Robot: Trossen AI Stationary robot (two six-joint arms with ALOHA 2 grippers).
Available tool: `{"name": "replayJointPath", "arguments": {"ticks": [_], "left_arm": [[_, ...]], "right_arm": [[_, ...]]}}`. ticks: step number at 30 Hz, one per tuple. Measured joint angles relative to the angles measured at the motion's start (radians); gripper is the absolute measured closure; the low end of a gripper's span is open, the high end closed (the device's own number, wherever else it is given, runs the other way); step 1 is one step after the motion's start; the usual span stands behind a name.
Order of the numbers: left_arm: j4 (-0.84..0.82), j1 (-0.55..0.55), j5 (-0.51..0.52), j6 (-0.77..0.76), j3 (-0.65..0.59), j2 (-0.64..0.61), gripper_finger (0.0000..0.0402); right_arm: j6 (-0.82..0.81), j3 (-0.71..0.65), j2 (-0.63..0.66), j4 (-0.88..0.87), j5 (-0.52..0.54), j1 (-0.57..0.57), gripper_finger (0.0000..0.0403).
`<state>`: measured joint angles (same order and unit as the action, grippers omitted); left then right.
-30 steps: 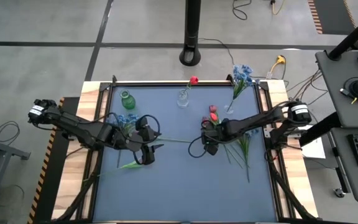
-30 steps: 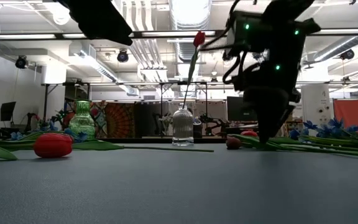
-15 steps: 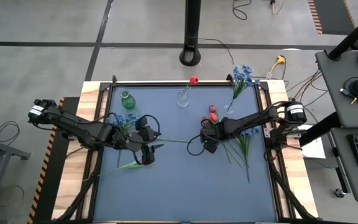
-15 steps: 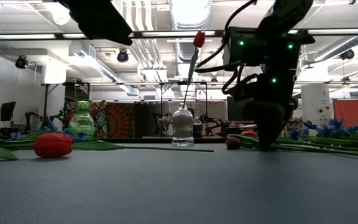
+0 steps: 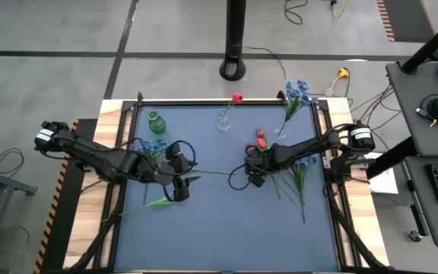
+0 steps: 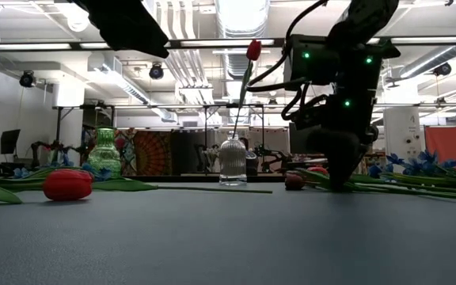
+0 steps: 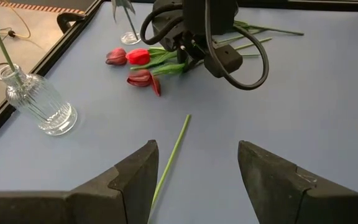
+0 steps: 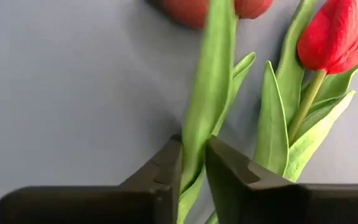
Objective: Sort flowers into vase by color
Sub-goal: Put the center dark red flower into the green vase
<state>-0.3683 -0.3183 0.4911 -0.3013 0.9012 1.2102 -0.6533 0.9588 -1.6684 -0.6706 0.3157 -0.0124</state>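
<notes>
Right gripper (image 8: 194, 171) was down on the counter (image 5: 226, 228), its fingers pinched on the green stem of a maroon tulip (image 7: 140, 79) whose bloom lay just ahead of them. A red tulip (image 8: 345, 34) lay close beside, untouched. Left gripper (image 7: 194, 168) hovered open over a bare stem (image 7: 173, 155) on the counter's left half.

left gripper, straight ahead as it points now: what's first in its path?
Probably the right gripper, low over the tulips. The left gripper is open over a bare green stem; depth is unclear.
</notes>
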Motion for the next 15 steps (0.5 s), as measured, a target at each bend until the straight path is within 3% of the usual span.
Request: {"name": "replayJointPath", "arguments": {"ticks": [7,15], "left_arm": [[0.0,0.0,0.0,0.0,0.0,0.0,0.0198],[0.015,0.0,0.044,0.013,0.0,0.015,0.0198]], "right_arm": [[0.003,0.0,0.004,0.002,0.0,0.0,0.0388],[0.018,0.0,0.083,-0.001,-0.001,-0.002,0.039]]}}
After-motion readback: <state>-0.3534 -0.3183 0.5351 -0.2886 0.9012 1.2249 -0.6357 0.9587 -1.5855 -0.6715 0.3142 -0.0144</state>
